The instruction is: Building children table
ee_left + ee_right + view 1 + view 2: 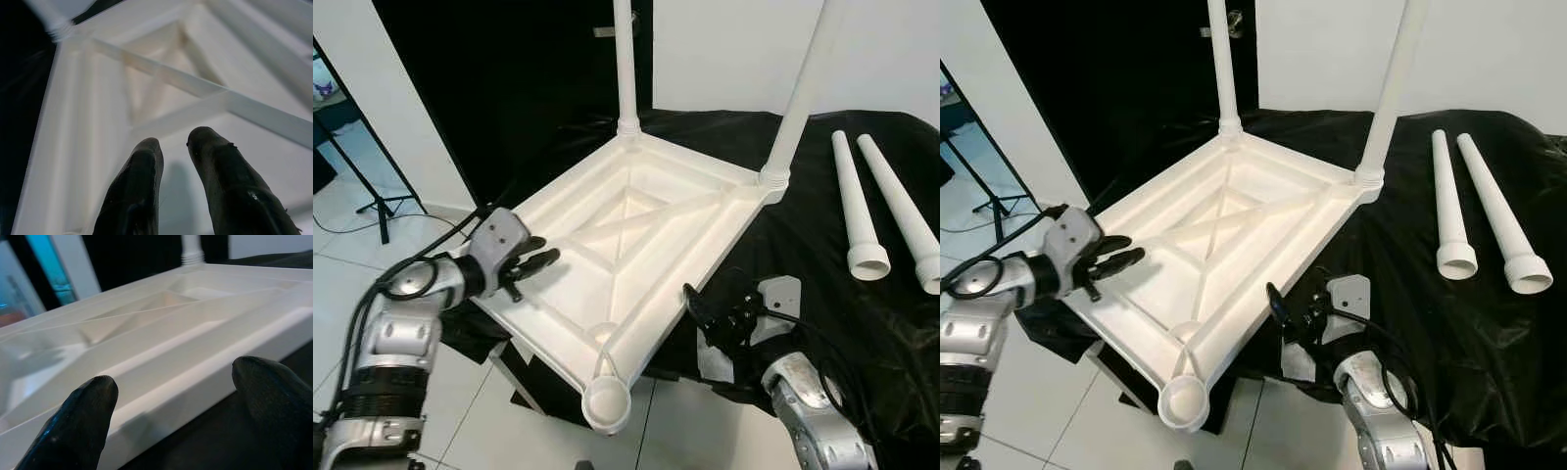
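A white plastic table top (pixel 558 196) lies upside down on a black-draped surface, its near corner hanging past the edge. Two white legs (pixel 625 69) (pixel 801 93) stand screwed into its far corners. The near corner socket (pixel 607 403) holds nothing. Two loose legs (pixel 852 201) (pixel 903 211) lie on the cloth at the right. My left gripper (pixel 540 255) hovers over the top's left rim, fingers (pixel 134 186) a little apart with nothing between them. My right gripper (pixel 710 311) is open wide, facing the top's near right edge (pixel 205 377) without touching it.
Black cloth (pixel 842 323) covers the work surface, which ends just under the table top's near corner. White tiled floor (pixel 460 431) lies below. A dark stand (pixel 374 191) is at the far left, and a black panel (pixel 499 88) rises behind.
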You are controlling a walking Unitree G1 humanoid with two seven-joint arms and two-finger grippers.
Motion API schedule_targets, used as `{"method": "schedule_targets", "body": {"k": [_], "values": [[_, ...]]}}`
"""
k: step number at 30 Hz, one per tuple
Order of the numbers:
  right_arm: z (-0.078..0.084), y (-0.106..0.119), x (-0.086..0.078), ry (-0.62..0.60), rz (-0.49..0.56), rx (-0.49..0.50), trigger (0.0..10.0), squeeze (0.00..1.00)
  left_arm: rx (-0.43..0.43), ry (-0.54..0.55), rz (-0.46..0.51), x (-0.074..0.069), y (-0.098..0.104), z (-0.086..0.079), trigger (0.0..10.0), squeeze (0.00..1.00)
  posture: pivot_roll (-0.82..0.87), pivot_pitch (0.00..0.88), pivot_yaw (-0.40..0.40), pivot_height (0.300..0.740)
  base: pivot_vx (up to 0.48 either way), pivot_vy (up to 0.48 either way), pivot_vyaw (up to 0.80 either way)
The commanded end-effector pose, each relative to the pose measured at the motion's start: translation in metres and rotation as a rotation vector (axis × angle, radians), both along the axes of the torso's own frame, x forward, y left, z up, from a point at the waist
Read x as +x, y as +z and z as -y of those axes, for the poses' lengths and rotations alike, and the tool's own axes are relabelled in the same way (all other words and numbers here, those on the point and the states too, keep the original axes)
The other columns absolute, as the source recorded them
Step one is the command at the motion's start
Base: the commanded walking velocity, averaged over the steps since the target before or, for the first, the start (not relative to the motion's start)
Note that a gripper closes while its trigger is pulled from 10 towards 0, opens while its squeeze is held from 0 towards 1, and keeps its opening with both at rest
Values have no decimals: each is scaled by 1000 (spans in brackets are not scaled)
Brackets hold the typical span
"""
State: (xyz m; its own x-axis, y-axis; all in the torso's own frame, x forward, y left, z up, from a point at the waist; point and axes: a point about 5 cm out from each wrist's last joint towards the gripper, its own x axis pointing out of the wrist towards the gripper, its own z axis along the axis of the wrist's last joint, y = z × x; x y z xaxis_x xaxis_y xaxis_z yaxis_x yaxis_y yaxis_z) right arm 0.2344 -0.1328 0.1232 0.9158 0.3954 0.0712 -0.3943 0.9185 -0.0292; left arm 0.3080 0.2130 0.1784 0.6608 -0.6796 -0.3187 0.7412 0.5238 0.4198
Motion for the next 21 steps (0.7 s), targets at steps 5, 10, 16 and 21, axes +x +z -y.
{"method": "schedule_targets", "body": {"k": [5,10,16,21], "values": [[-1,2,-8,108,-20,-33,10000,0,111,-219,-146,-20,-16,-3,10000,114,24,0,27,740,0,0,0],[-1,5,-10,174,-37,-45,10000,0,235,-292,-206,-24,-28,1,10000,1000,19,0,26,740,0,0,0],[-2,7,-14,252,-56,-73,10000,0,345,-326,-141,-14,-33,12,10000,620,17,0,20,740,0,0,0],[-4,9,-14,277,-56,-77,10000,0,402,-344,-114,-5,-32,18,10000,0,12,0,20,740,0,0,0]]}}
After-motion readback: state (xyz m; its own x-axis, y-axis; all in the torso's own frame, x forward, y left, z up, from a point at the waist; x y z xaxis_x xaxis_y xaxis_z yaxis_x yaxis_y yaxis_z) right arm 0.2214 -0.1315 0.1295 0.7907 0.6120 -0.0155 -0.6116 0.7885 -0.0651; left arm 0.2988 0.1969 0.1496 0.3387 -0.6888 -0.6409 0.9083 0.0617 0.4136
